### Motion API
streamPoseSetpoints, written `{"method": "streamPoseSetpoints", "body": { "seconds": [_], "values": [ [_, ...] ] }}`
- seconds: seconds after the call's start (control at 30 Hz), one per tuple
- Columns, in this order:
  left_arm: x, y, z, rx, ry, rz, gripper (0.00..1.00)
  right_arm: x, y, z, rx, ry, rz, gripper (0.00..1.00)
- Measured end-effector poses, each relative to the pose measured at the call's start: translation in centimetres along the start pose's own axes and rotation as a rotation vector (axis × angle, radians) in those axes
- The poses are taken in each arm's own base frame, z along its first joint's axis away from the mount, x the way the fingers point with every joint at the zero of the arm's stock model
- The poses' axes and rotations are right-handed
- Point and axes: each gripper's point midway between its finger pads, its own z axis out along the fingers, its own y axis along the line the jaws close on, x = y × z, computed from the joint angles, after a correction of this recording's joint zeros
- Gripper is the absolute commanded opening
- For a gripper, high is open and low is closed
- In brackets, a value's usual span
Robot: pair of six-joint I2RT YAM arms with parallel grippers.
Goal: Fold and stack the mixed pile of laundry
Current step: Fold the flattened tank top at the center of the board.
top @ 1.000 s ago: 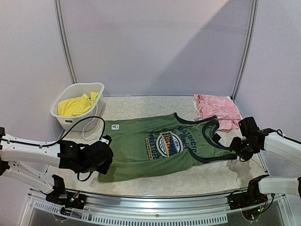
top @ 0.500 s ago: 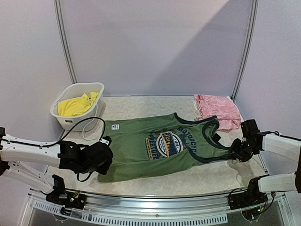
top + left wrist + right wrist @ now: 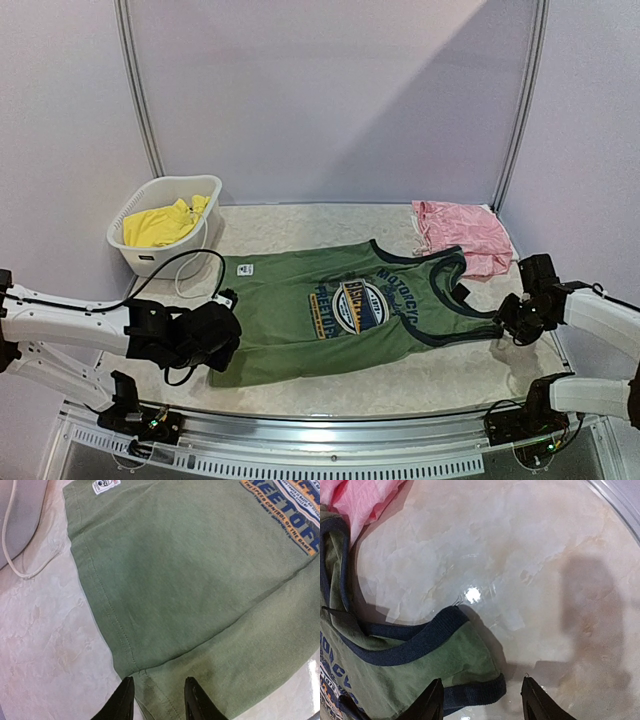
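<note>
The olive-green tank top [image 3: 350,310] lies spread flat mid-table, its round blue-orange graphic [image 3: 360,303] face up and its navy-trimmed straps to the right. My left gripper [image 3: 222,352] is open over the top's near-left hem corner [image 3: 135,672], its fingertips straddling the hem [image 3: 156,700]. My right gripper [image 3: 508,330] is open just above the near shoulder strap's end [image 3: 470,672]; its own view shows the jaws wide apart [image 3: 482,700]. A pink garment [image 3: 460,232] lies at the back right. Yellow shorts [image 3: 160,224] lie in the basket. The dark blue garment is out of view.
A white slotted basket [image 3: 150,258] stands at the back left. A white cable [image 3: 185,275] loops on the table beside it, also seen in the left wrist view [image 3: 20,555]. Metal frame posts [image 3: 520,100] rise behind; a rail [image 3: 330,425] runs along the near edge.
My right gripper has drifted slightly right and down, toward the end of the near strap. The left gripper and the garments have not moved.
</note>
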Motion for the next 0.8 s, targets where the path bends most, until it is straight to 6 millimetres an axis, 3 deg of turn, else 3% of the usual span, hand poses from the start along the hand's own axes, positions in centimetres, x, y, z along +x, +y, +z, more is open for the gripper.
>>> {"method": "streamPoseSetpoints", "body": {
  "seconds": [0.2, 0.53, 0.8],
  "values": [
    [0.1, 0.0, 0.1, -0.002, 0.003, 0.007, 0.34, -0.2, -0.9, 0.1, 0.014, -0.005, 0.034, 0.43],
    [0.1, -0.1, 0.2, -0.003, 0.004, 0.018, 0.33, 0.7, -0.2, 1.8, -0.002, 0.061, 0.032, 0.34],
    [0.0, -0.1, 0.2, -0.002, 0.003, 0.019, 0.32, 0.9, -0.2, 2.4, 0.006, 0.081, 0.030, 0.07]
  ]
}}
